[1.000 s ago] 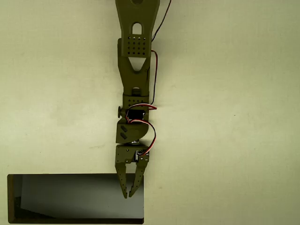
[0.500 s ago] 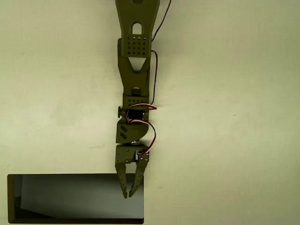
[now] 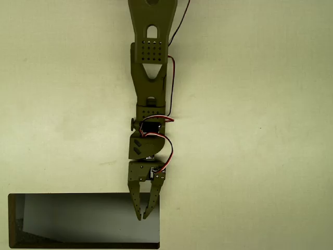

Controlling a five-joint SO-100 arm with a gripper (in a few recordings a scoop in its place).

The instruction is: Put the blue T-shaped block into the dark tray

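In the overhead view the olive gripper (image 3: 141, 215) points toward 6 o'clock, its fingertips nearly touching and holding nothing. It hangs over the right end of the dark tray (image 3: 83, 195), which stretches away toward 9 o'clock along the bottom edge.

A large, shallow, rectangular tray (image 3: 78, 221) lies flat on the bench at about seven o'clock in the overhead view, its long side running left to right. Its rim and walls are thin and dark brown-black; the inside is dull grey, paler toward the upper right and shaded along the lower left edge. Its lower edge reaches the bottom of the picture. The visible grey floor is bare.
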